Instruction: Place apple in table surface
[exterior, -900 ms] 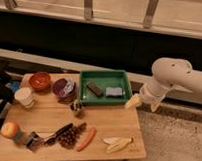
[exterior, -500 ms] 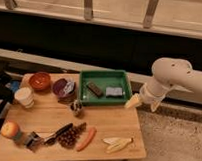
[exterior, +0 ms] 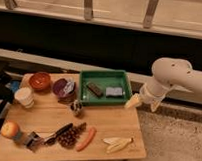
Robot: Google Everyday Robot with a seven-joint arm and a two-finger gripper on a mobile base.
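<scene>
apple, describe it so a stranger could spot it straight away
On the wooden table surface, go to the near-left corner, far from the gripper at the right edge. The apple lies there, the only small round orange-red fruit, unlike the long carrot.

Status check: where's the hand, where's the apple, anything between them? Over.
Hand at table edge, beside green tray. Apple sitting on table at opposite end, front corner. Carrot and other items lie between.

Apple [exterior: 10, 128] orange-red, yellowish patch. Table surface [exterior: 108, 123] light-brown, plank grain. Tray [exterior: 102, 73] green. Carrot [exterior: 86, 138] orange. Cup [exterior: 25, 97] white. Gripper [exterior: 134, 101] cream, off tray's right corner.
</scene>
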